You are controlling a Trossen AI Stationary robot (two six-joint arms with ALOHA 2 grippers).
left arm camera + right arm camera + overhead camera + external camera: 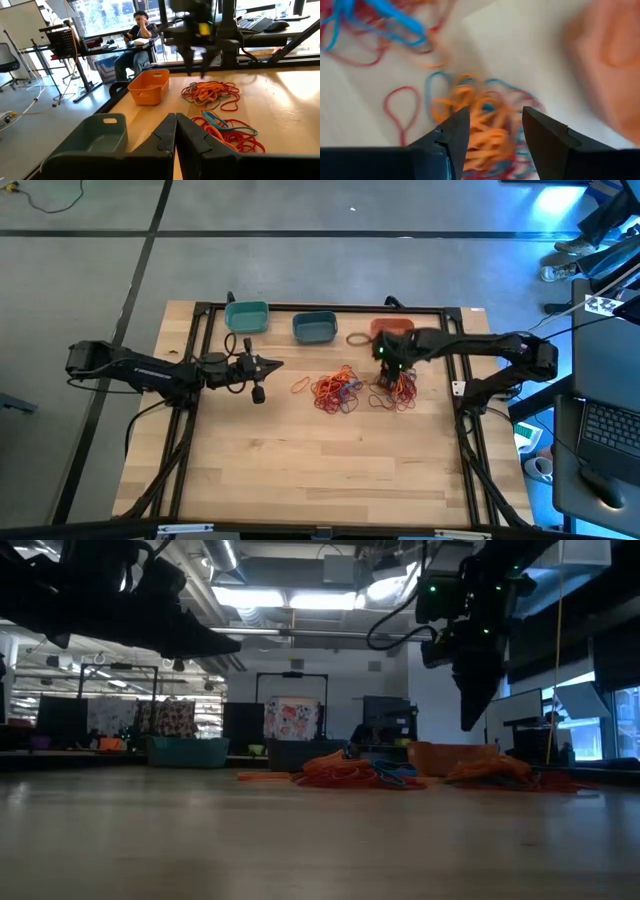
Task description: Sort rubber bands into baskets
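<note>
- The right pincer [392, 368] hangs just above the bench [320, 470], over the pile of orange bands [396, 387] that lies in front of the orange basket [392, 329].
- In the right wrist view its two dark fingers [451, 137] stand apart with a clear gap between them; nothing sits in that gap, and the orange tangle [479, 124] lies below it.
- The left pincer [268, 365] points across the bench toward the middle, well apart from the bands, with its fingers [165, 135] pressed together and holding nothing.
- A second, larger heap of red, orange and a few blue bands [336, 388] lies near the middle of the bench, in front of the slate blue basket [314, 328].
- One loose orange band [300, 385] rests just beside that heap, on the side toward the left arm.
- The teal basket [247, 316] stands at the far edge beside the blue one; the three baskets form a row there.
- A single brownish loop [358, 339] lies between the blue and orange baskets.
- Beyond the bench, the left wrist view shows a seated person [136, 47] at a desk.
</note>
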